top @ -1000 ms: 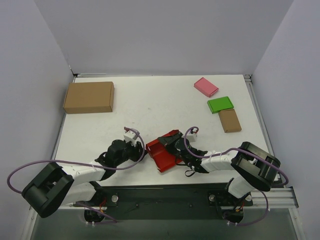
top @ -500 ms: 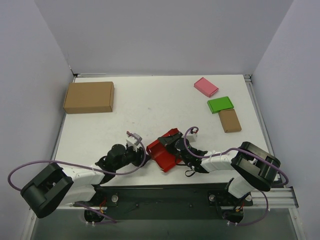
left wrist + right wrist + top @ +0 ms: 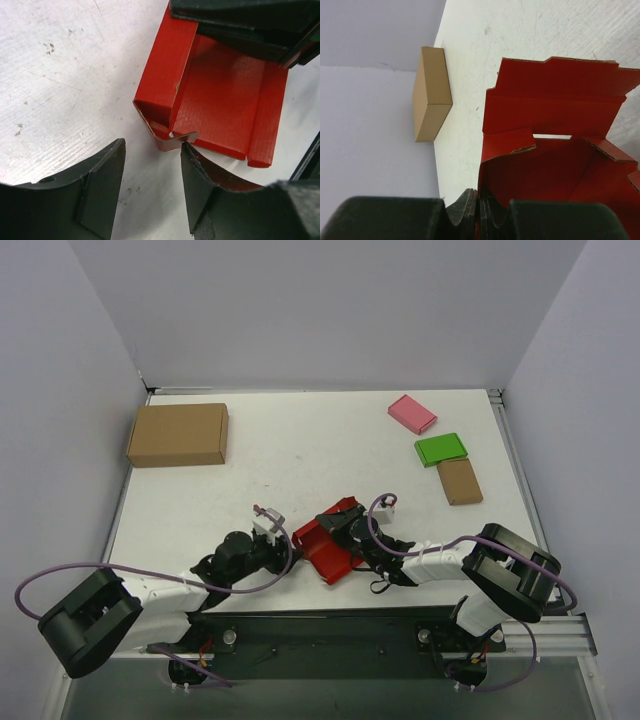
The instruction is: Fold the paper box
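The box (image 3: pixel 325 545) is bright red thin cardboard, half folded and open on top. It lies on the table (image 3: pixel 320 450) close to its near edge, about midway along it, turned askew to that edge. Its floor (image 3: pixel 220 105) lies flat. One long side wall (image 3: pixel 165 70) stands upright, doubled over, while the opposite narrow panel (image 3: pixel 267 115) leans outward. A small corner tab (image 3: pixel 175 140) juts out, showing a pale raw edge. A broad ragged-edged flap (image 3: pixel 555 95) stands at one end. The right gripper (image 3: pixel 477 200) pinches one wall.
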Controlling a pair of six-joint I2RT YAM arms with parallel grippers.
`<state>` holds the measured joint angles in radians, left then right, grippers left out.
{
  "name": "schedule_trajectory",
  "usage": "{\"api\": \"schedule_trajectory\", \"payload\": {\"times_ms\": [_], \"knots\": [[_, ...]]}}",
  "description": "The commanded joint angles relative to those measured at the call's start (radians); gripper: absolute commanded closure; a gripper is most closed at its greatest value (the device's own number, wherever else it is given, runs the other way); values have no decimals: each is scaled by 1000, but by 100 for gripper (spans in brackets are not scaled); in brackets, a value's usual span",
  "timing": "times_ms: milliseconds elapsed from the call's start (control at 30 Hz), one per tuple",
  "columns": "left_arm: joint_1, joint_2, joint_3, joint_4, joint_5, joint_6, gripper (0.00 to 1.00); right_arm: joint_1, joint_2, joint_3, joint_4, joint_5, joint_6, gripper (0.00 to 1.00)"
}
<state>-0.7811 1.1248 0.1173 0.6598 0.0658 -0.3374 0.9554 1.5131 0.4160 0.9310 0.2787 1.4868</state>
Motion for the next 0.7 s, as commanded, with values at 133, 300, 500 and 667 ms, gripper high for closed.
{"api": "schedule_trajectory", "payload": {"times_ms": [133, 300, 500, 667], "knots": [[-44, 104, 44, 159, -69, 12, 47, 13, 1, 9, -14, 19, -28, 100], [-53, 138, 51, 242, -106, 8, 52, 22, -1, 10, -24, 22, -28, 100], [-53, 171, 56, 305, -153, -2, 56, 28, -8, 12, -37, 24, -34, 100], [-52, 228, 53, 368, -185, -8, 60, 32, -11, 14, -46, 27, -37, 100]]}}
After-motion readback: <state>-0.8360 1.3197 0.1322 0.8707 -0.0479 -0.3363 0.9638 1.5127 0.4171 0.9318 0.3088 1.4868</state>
